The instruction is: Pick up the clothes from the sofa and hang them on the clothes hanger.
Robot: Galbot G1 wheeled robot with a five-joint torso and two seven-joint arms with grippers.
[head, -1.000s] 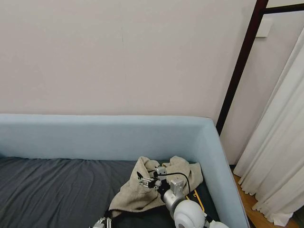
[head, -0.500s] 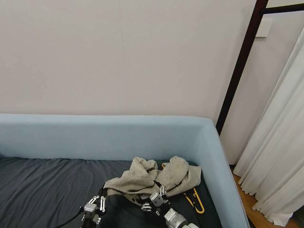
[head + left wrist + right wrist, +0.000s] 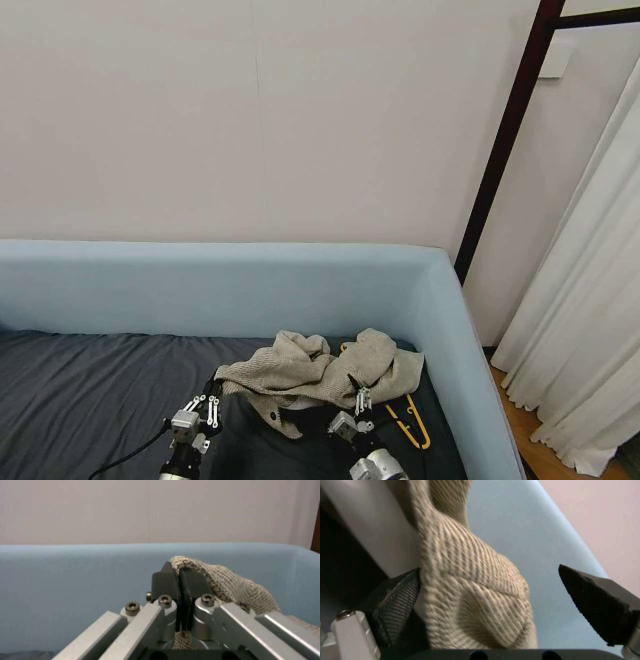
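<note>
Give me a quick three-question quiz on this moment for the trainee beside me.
1. True or false: the left gripper is shut on the sweater.
2. Where does the hanger lie? A) hooked on the rack; B) on the sofa seat, beside the sweater; C) on the floor.
3. Fill in: the right gripper has its jaws ____, with sweater knit between them.

Key: 1 true; 2 B; 3 open.
</note>
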